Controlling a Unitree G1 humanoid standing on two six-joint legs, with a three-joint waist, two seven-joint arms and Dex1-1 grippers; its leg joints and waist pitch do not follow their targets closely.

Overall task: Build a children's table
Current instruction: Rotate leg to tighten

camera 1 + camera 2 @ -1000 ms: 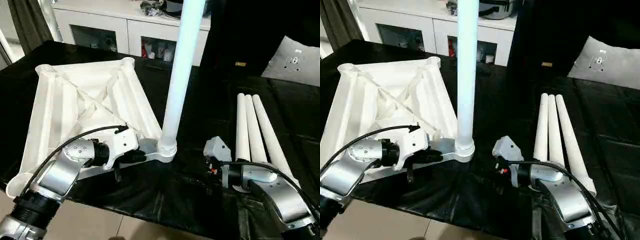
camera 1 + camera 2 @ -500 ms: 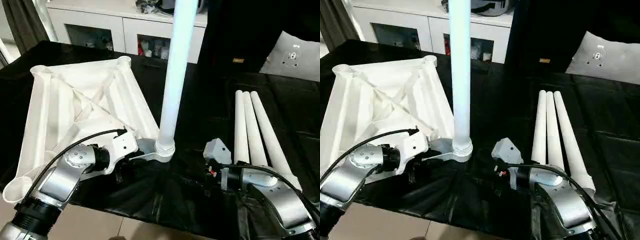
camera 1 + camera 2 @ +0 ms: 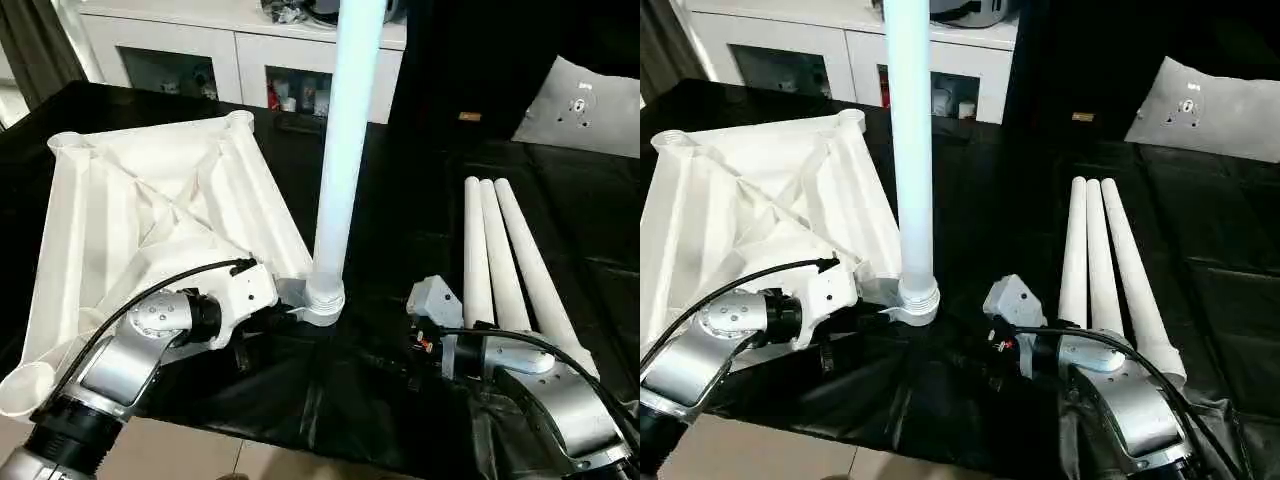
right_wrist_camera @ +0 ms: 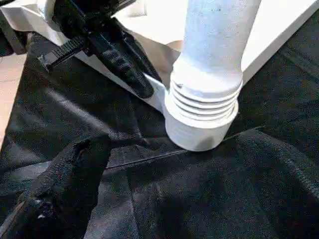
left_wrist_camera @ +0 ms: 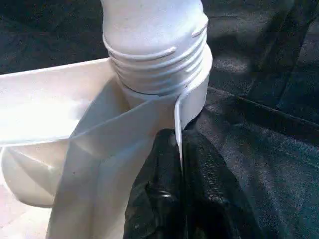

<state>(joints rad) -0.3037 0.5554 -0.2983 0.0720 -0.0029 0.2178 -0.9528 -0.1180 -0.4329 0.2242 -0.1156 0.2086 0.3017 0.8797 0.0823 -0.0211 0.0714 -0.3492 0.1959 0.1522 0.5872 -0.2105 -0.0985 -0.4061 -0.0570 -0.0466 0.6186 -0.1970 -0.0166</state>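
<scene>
The children's table top (image 3: 150, 220) lies ribbed side up on the black cloth. One white leg (image 3: 340, 150) stands upright, screwed into the near right corner socket (image 3: 323, 298). My left gripper (image 5: 179, 144) is shut on a thin rib of the table top just beside that socket, seen as well in the head view (image 3: 275, 318). Three more legs (image 3: 500, 250) lie side by side to the right. My right gripper (image 3: 415, 345) stands open just right of the socket, holding nothing; one of its fingers (image 4: 70, 179) rests low over the cloth.
White cabinets (image 3: 200, 50) with glass doors stand behind the table. A grey-white panel (image 3: 585, 105) lies at the back right. The black cloth (image 3: 340, 400) ends at the near table edge, with pale floor below.
My left gripper's fingers have stayed shut on the rib by the socket. The camera has shifted a little. The right arm and the loose legs have stayed put.
</scene>
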